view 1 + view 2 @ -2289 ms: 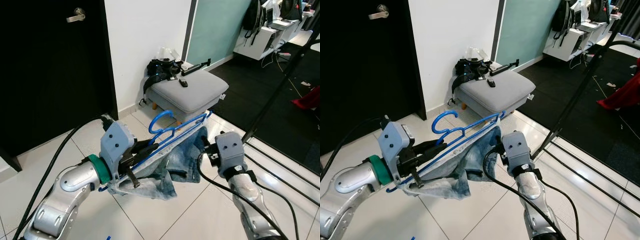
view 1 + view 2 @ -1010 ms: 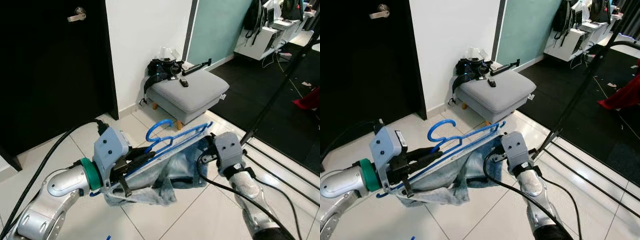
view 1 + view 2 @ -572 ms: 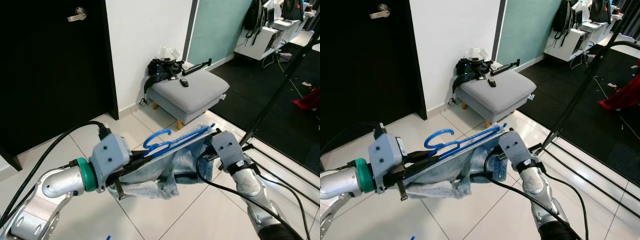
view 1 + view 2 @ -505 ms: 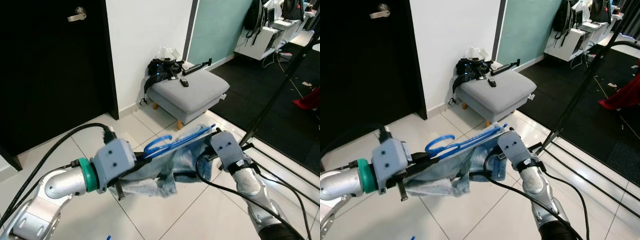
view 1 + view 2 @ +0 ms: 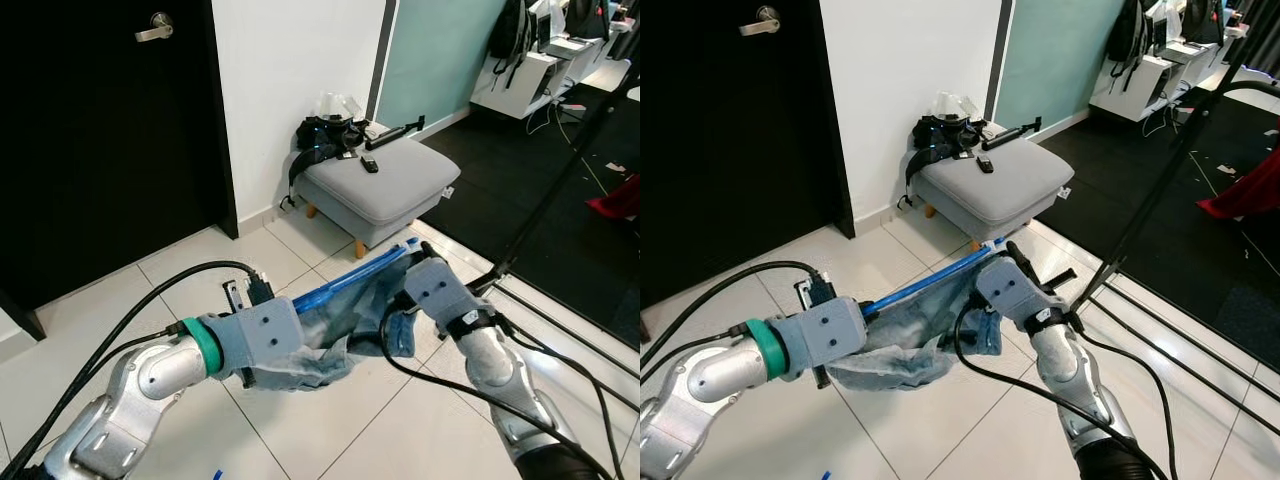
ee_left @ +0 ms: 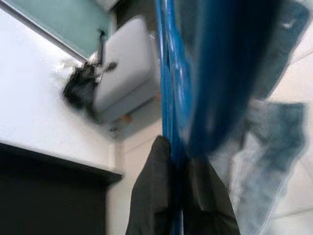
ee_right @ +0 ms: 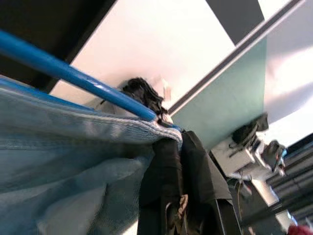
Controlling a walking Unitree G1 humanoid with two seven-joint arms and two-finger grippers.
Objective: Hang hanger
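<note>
A: Where is the blue hanger (image 5: 350, 282)?
B: In front of the grey footstool (image 5: 385, 185), carrying denim jeans (image 5: 330, 330); left gripper (image 6: 178, 161) has its jaws clamped on the bar; right gripper (image 7: 178, 147) pinches the other end.
A: Handling?
B: Likely stiff, light plastic; the denim sags, so hold the bar itself.
</note>
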